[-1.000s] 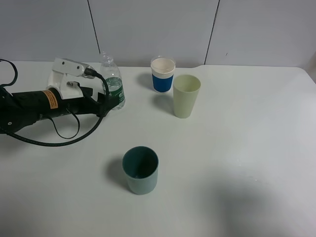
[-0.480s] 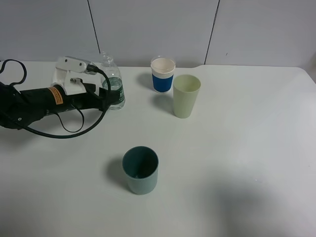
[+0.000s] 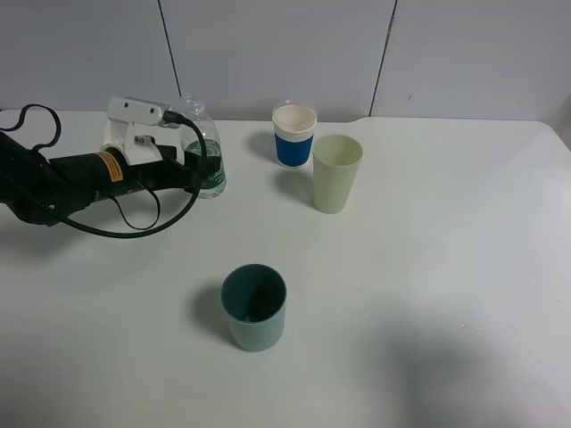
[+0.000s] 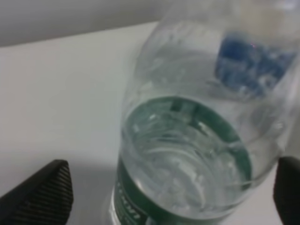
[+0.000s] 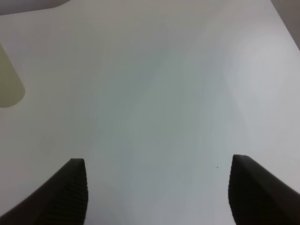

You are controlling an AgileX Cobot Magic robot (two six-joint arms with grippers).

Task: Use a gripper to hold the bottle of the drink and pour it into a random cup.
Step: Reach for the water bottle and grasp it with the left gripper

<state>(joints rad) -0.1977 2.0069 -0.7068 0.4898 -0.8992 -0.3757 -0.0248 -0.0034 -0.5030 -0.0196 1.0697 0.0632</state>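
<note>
The clear water bottle (image 3: pixel 204 150) with a green label stands upright at the back left of the table. My left gripper (image 3: pixel 193 176) reaches it from the left, jaws open on either side of its lower body. In the left wrist view the bottle (image 4: pixel 187 140) fills the frame between the two black fingertips (image 4: pixel 44 190), with a gap showing on one side. The dark teal cup (image 3: pixel 254 306) stands upright and apart, near the front middle. My right gripper (image 5: pixel 159 187) is open and empty over bare table; it does not show in the exterior view.
A blue-and-white cup (image 3: pixel 294 134) and a pale yellow-green tumbler (image 3: pixel 336 172) stand right of the bottle at the back. The tumbler's edge shows in the right wrist view (image 5: pixel 9 84). The white table (image 3: pixel 428 267) runs to a grey wall behind.
My left arm has swung toward the back and slid right, bringing its open jaws further around the bottle. The bottle and cups have not moved.
</note>
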